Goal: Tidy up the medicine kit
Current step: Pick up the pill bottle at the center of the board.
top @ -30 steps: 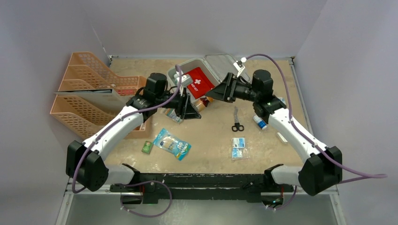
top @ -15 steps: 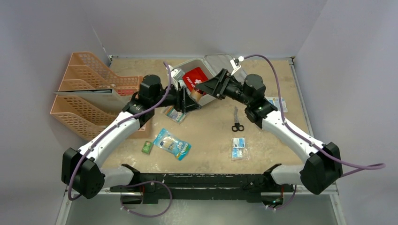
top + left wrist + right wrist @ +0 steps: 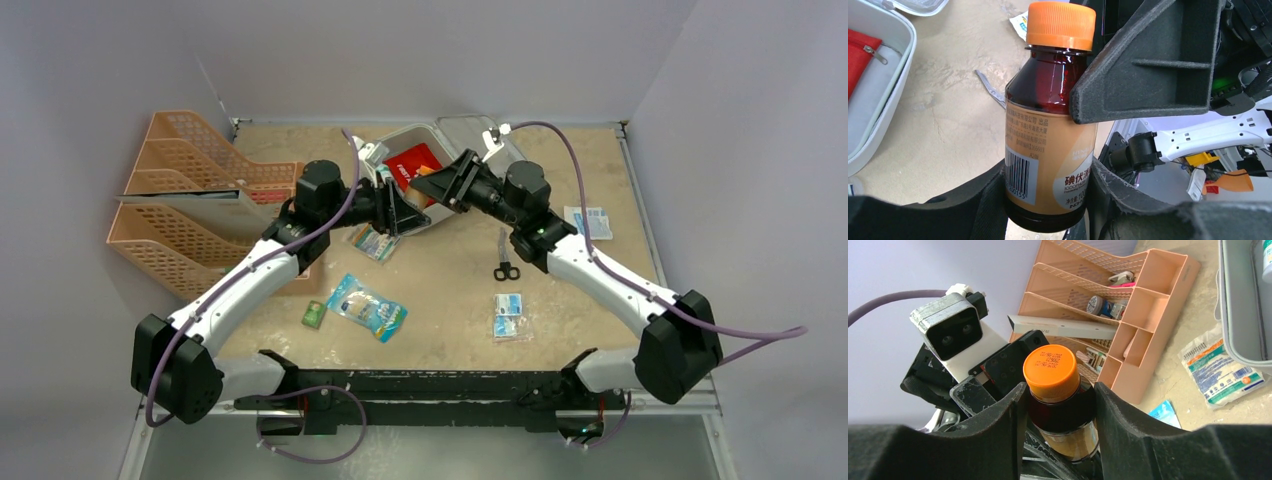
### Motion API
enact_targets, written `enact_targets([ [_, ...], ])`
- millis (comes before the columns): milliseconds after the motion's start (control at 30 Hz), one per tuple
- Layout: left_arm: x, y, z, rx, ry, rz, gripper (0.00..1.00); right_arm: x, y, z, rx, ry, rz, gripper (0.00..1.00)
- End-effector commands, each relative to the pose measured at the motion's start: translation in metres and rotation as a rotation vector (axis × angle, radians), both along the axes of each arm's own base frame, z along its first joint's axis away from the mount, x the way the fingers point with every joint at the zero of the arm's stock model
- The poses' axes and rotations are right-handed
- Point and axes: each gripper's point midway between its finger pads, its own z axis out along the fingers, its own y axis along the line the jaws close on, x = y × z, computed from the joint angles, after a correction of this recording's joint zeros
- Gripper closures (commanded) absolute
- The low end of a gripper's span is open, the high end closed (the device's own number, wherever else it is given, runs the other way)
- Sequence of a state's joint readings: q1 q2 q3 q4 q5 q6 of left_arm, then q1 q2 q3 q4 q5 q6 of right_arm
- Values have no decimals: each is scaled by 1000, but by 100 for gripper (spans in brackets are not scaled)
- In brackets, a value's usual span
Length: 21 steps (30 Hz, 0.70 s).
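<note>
A brown medicine bottle [image 3: 1048, 125] with an orange cap [image 3: 1050, 370] and a tan label hangs above the table in front of the medicine kit [image 3: 412, 131]. The kit lies open at the back, a red pouch [image 3: 418, 160] inside it. My left gripper [image 3: 1047, 180] is shut on the bottle's base. My right gripper [image 3: 1059, 395] comes from the opposite side, its two fingers pressed against the bottle's dark shoulder just below the cap. In the top view the two grippers meet, left gripper [image 3: 400, 205] and right gripper [image 3: 440, 183], and they hide most of the bottle.
Orange mesh file trays [image 3: 190, 200] stand at the left. On the table lie scissors [image 3: 505, 258], a blue packet [image 3: 367, 307], a small green box [image 3: 315, 315], a small packet [image 3: 509, 315], a flat packet [image 3: 588, 222] at the right and another packet [image 3: 372, 242] under the left arm.
My right arm has swung left to the bottle, and its jaws have come in around the bottle's top. The left arm shifted slightly back and up with the bottle.
</note>
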<state>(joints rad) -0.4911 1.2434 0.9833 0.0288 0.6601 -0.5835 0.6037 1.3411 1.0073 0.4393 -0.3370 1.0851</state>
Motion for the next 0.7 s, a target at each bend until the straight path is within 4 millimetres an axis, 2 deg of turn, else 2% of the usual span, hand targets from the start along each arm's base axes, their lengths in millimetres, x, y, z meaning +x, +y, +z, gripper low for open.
enact_targets([
  [0, 8, 1, 21, -25, -90, 34, 69, -4, 13, 9, 30, -14, 32, 63],
  [133, 3, 9, 8, 60, -71, 36, 49, -2, 17, -2, -15, 0, 57, 68],
  [267, -2, 23, -7, 151, -77, 59, 32, 18, 12, -15, -108, 7, 30, 69],
  [433, -8, 46, -25, 286, -100, 107, 21, 46, 12, -34, -207, 30, 32, 70],
  [500, -12, 55, -30, 332, -117, 111, 19, 57, 13, -43, -263, 29, 22, 70],
  [633, -16, 74, -39, 436, -161, 135, 16, 82, 13, -75, -429, 49, 12, 70],
  [667, -17, 79, -41, 459, -170, 140, 15, 89, 15, -73, -457, 40, 14, 71],
])
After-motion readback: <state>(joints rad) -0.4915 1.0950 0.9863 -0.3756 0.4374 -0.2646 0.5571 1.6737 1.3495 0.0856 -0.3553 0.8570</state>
